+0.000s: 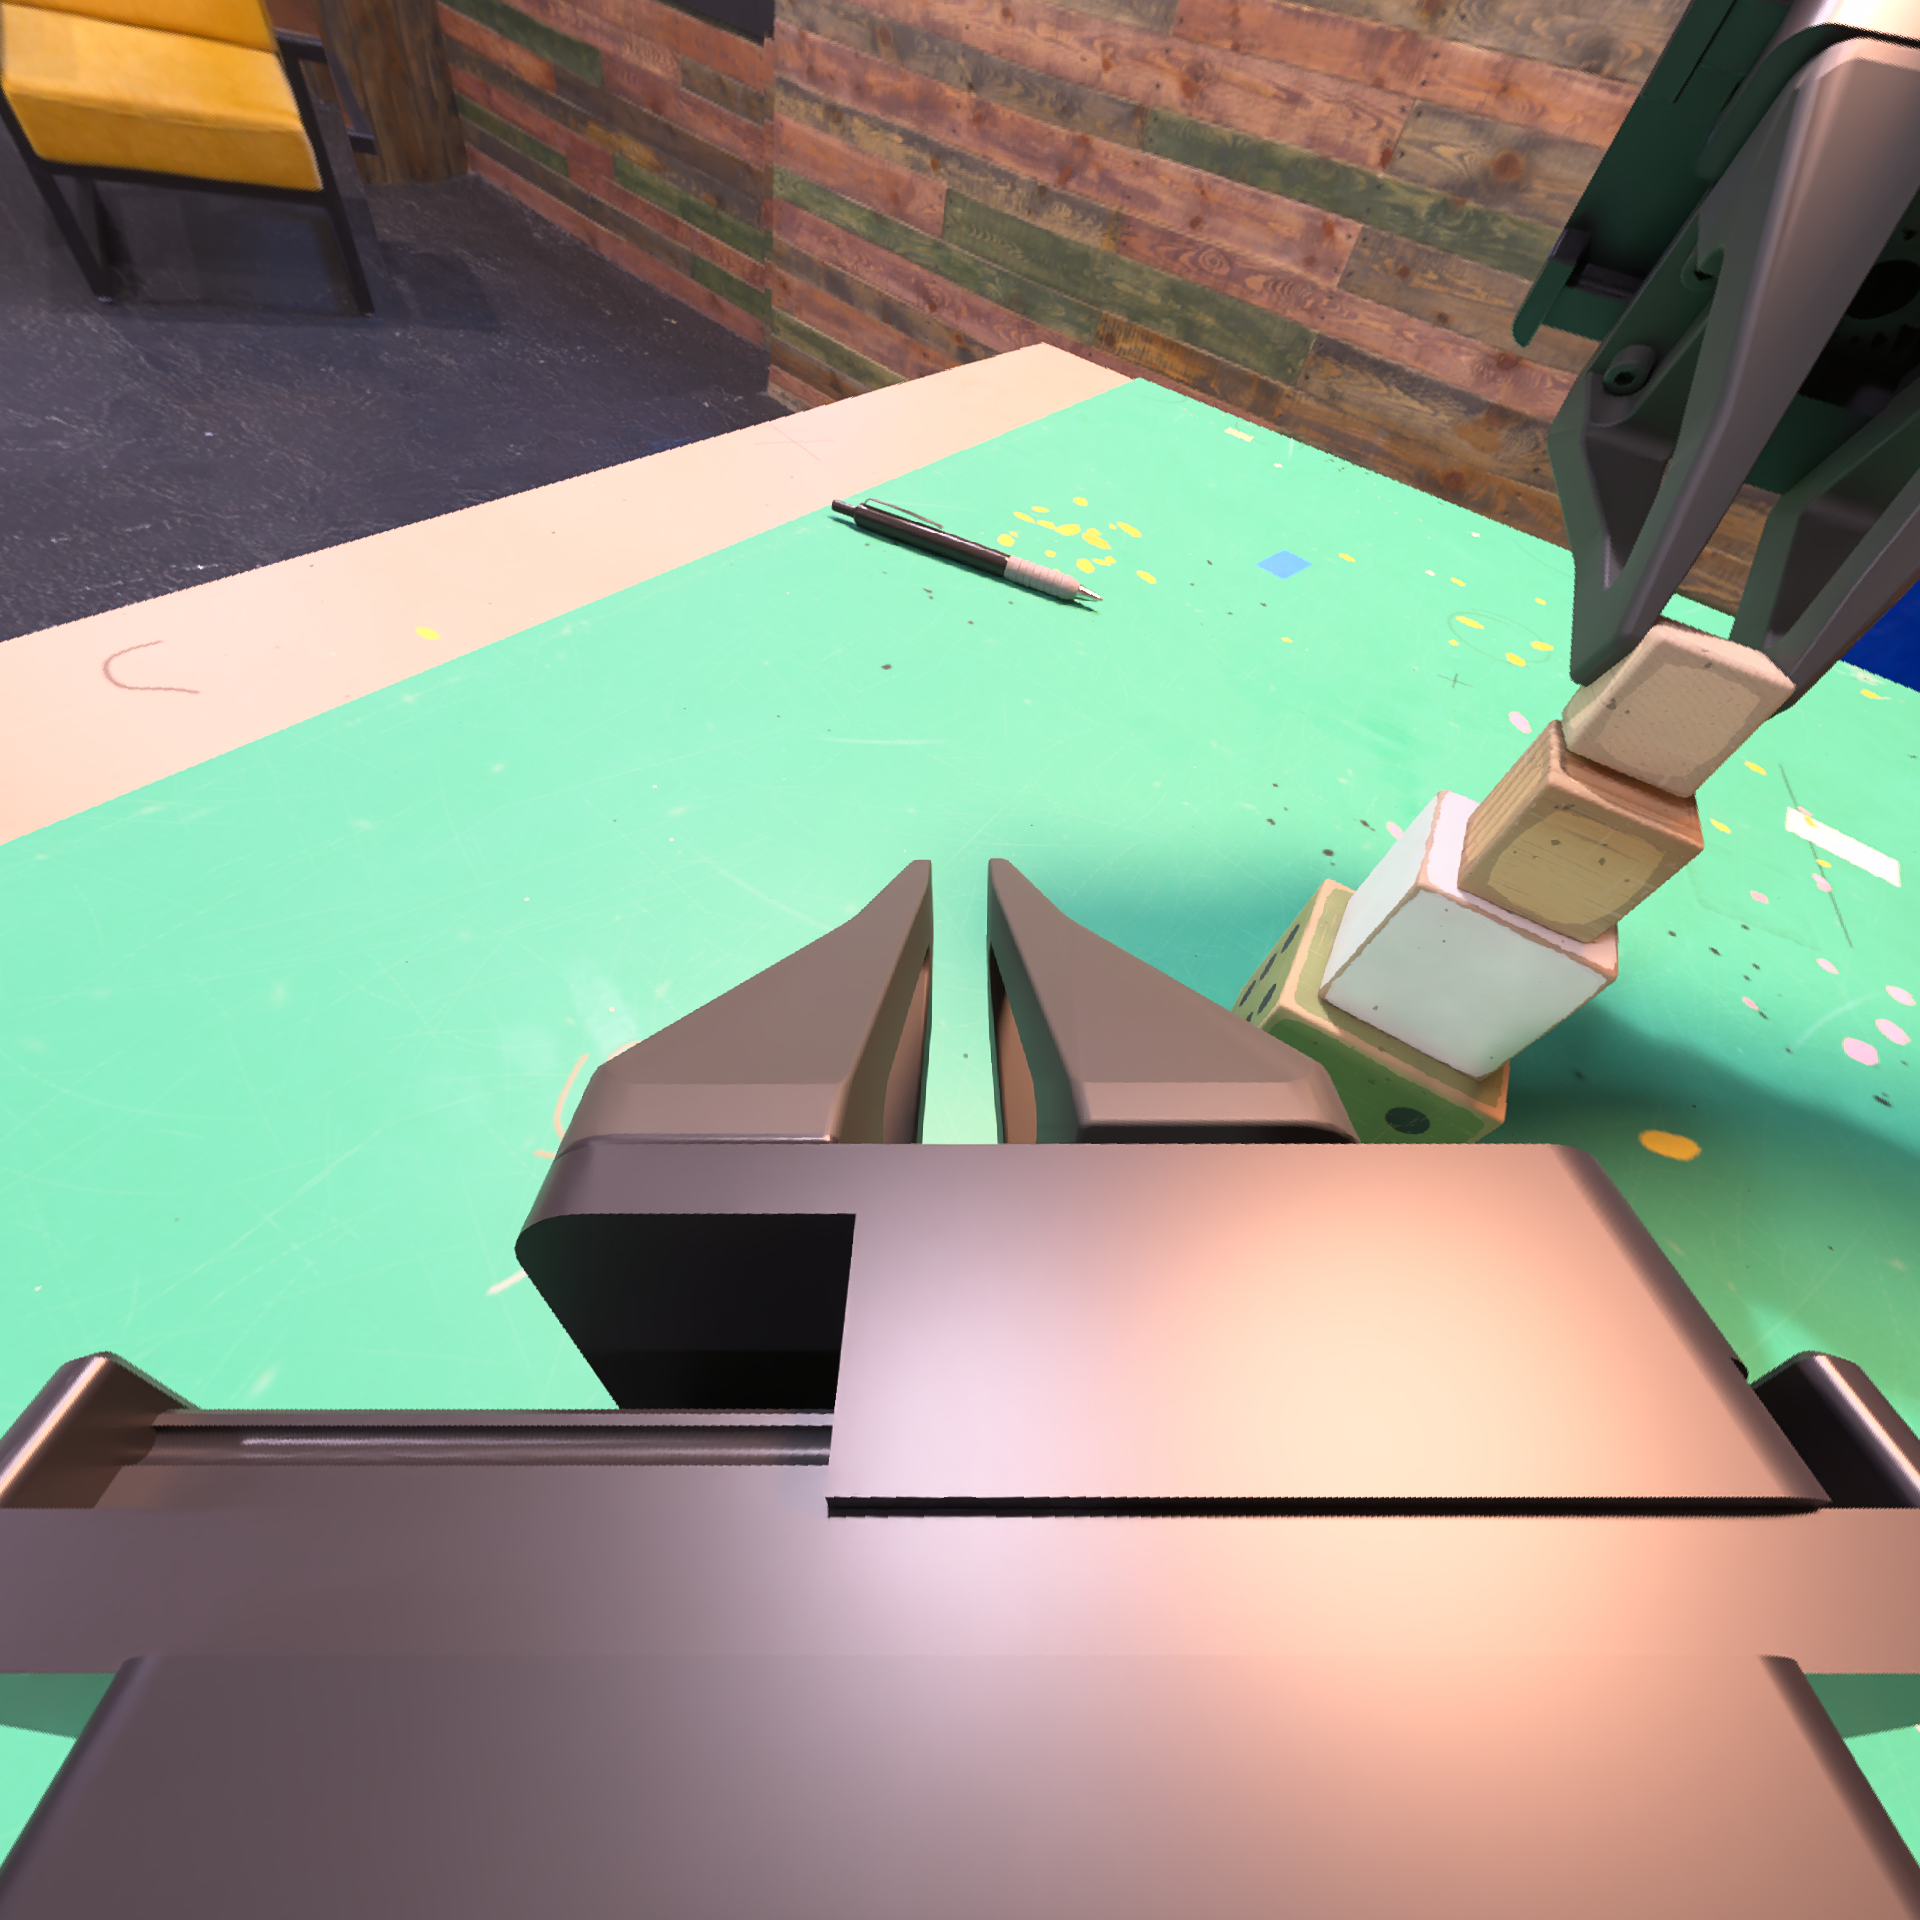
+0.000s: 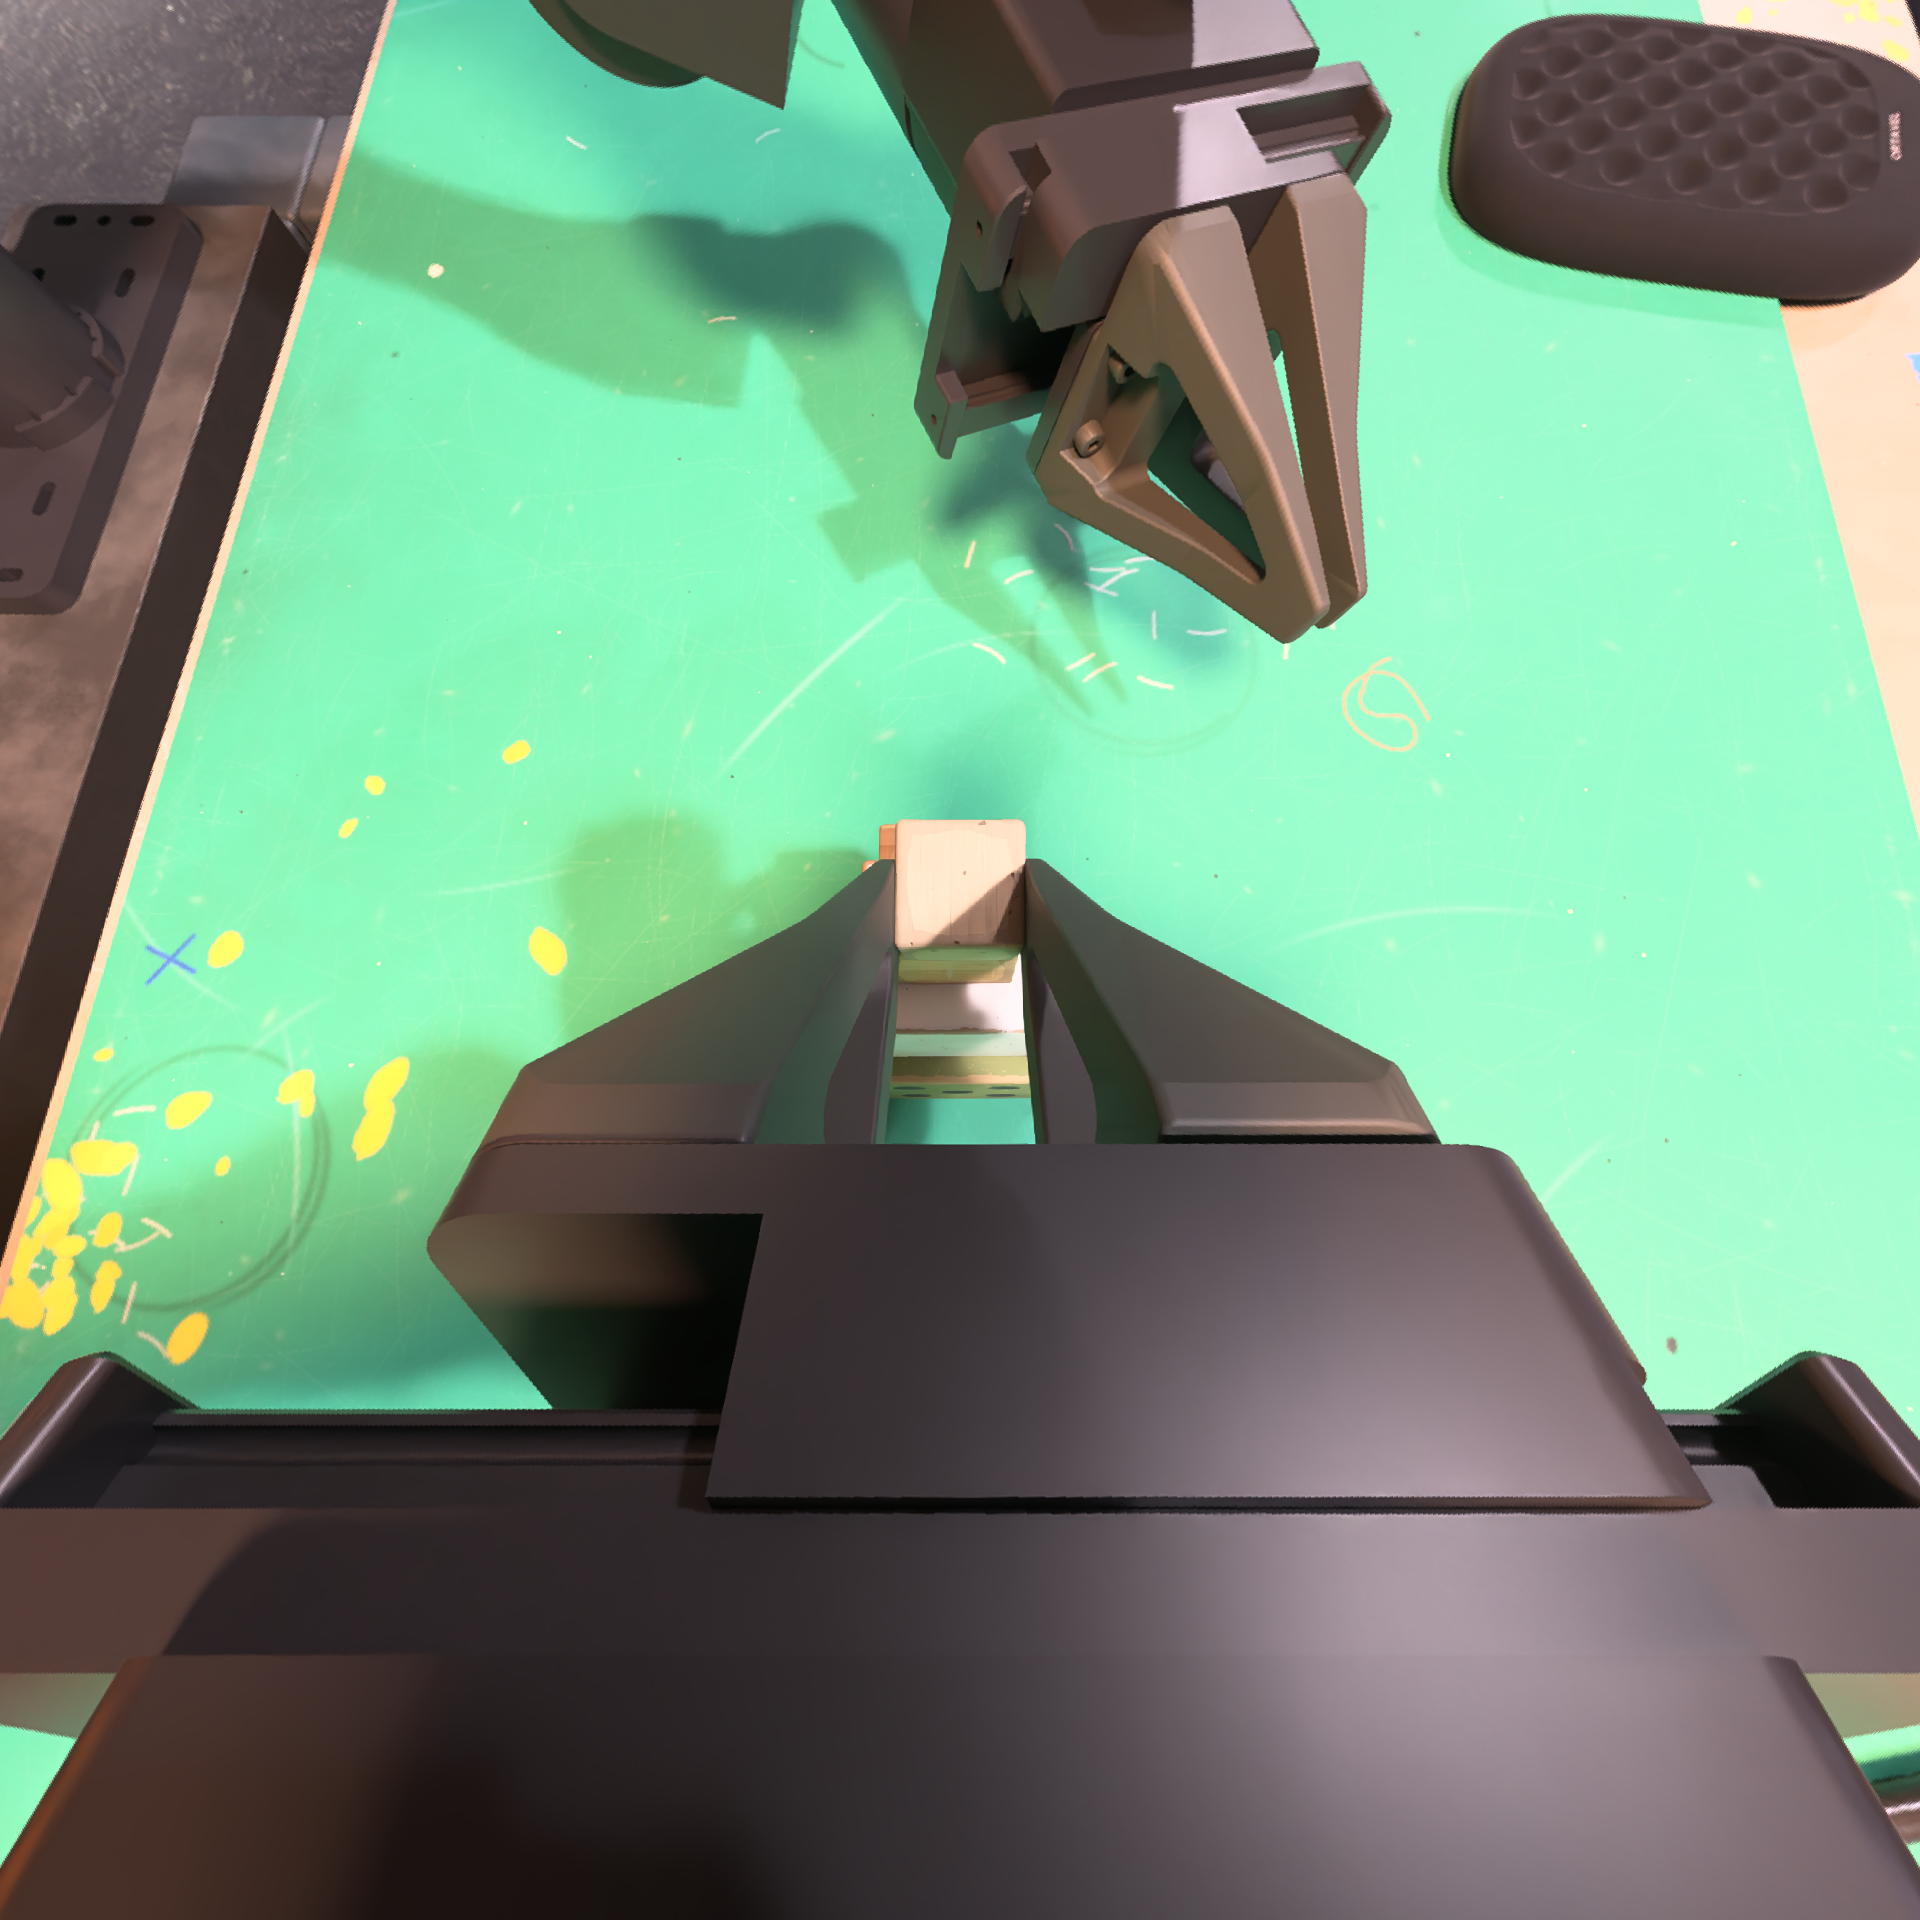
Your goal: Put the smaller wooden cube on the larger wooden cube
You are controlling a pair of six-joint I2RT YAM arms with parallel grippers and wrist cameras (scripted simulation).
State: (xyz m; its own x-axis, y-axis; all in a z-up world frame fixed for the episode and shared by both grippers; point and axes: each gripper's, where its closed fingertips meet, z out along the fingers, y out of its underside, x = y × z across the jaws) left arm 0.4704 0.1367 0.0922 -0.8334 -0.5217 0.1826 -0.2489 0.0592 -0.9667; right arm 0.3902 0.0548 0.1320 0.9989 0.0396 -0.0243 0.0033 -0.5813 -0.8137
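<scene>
On the far left, beyond the table, stands a yellow chair [image 1: 156, 99], and on the green mat [image 1: 520, 883] lies a pen [image 1: 966, 551], well apart from the work. The left gripper [image 1: 959, 883] hangs low over the mat w/ its jaws nearly together and nothing between them; it is idle. Just to the right of it rises a stack: a green dice block [image 1: 1382, 1091] at the bottom, a white cube [image 1: 1455, 966] on it, then the larger wooden cube [image 1: 1569, 842], and on top the smaller wooden cube [image 1: 1673, 707]. The right gripper [image 1: 1683, 665] comes from above and is clamped on this smaller cube, one finger on each side; in its own wrist view the cube [image 2: 961, 883] sits between the tips. The small cube seems to touch the larger one already, approx. centred but a bit turned. I think the step is the release. To do it well: open slowly and evenly, so no finger drags the cube sideways, then lift straight up, bc the stack is tall and its blocks are not perfectly aligned.
</scene>
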